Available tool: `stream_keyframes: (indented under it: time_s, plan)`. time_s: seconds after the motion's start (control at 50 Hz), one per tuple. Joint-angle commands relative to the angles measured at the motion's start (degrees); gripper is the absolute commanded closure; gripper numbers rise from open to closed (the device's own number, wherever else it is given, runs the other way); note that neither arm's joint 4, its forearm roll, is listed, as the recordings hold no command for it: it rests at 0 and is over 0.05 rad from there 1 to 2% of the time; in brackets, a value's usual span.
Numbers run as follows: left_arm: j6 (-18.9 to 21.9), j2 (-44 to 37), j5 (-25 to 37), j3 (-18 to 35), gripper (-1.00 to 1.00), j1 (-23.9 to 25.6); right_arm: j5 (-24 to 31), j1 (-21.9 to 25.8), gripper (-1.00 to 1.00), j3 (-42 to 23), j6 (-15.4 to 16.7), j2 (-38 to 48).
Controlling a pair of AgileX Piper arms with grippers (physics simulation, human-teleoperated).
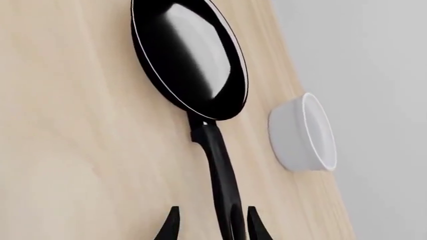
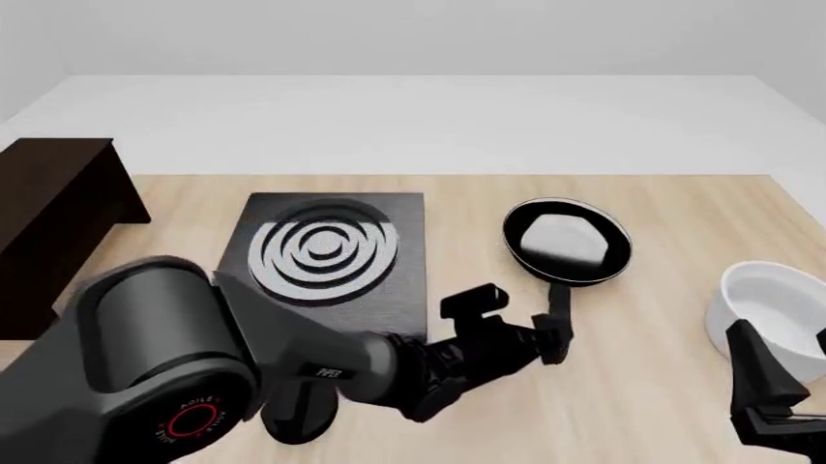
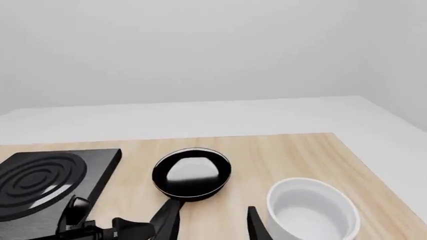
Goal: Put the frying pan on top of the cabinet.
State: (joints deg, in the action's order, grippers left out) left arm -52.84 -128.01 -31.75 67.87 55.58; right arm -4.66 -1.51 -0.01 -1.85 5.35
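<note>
Small round glossy black frying pan [image 2: 567, 241] sits flat on table, right of flat black stove plate [image 2: 328, 256], well apart from dark brown box cabinet [image 2: 52, 193] at far left. My left gripper [image 1: 212, 225] spread, fingers straddling slim handle end, not pinching. Right gripper [image 3: 207, 225]: closure unreadable. I judge pan rigid, slick, head-heavy; grip handle nearer bowl.

The left arm reaches across to the right, its claw [image 2: 555, 333] spread open. The right claw [image 2: 775, 401] sits low at the right edge, its opening unclear.
</note>
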Motion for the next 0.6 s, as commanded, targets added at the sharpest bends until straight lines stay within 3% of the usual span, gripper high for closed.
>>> stream_keyframes:
  time_s: [0.02,0.6]
  plan:
    - [-0.57,-2.30,0.12,1.76,-1.00,0.19,-0.80,-0.22,-1.00,0.01,-0.29,0.83]
    - [-2.28,-4.39,0.30,4.10,-1.00,1.40,-0.50,-0.19,-1.00,0.00,-0.92,0.48]
